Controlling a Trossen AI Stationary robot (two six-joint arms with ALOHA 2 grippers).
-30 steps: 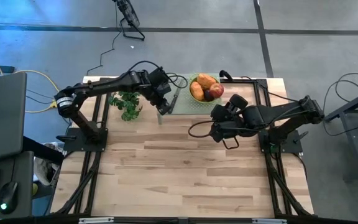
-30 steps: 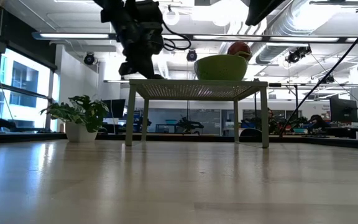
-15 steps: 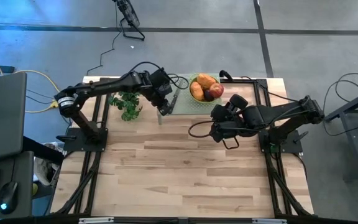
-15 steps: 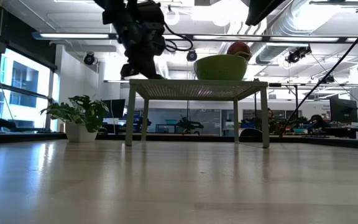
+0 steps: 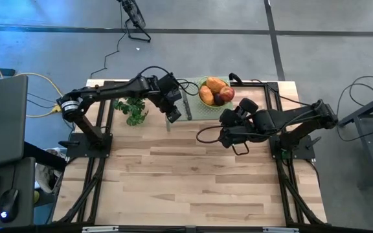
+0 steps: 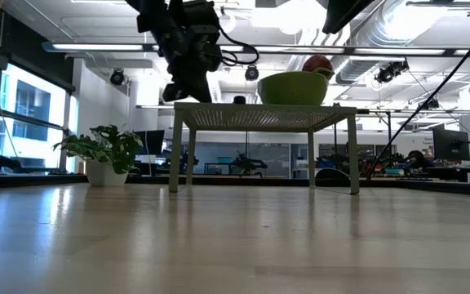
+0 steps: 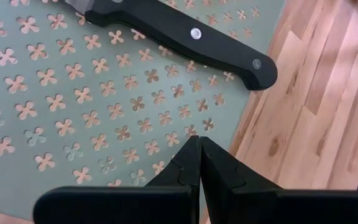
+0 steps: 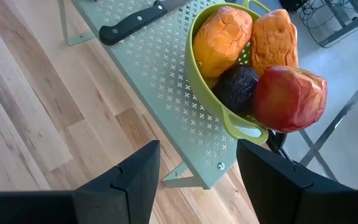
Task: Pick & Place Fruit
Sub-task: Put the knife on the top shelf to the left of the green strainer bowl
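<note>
High view shows me the left pincer (image 5: pixel 173 115), fingers pressed together, has slid right along the perforated rack (image 5: pixel 193 107) toward the fruit (image 5: pixel 214 90), right pincer (image 5: pixel 228 133) spread, unmoved.

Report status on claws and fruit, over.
Left claw shut, empty, over the perforated stand beside the knife. Right claw open, short of the green colander. Fruit untouched in colander.

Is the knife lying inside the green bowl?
No, the knife lies on the perforated rack beside the bowl, which holds only fruit.
</note>
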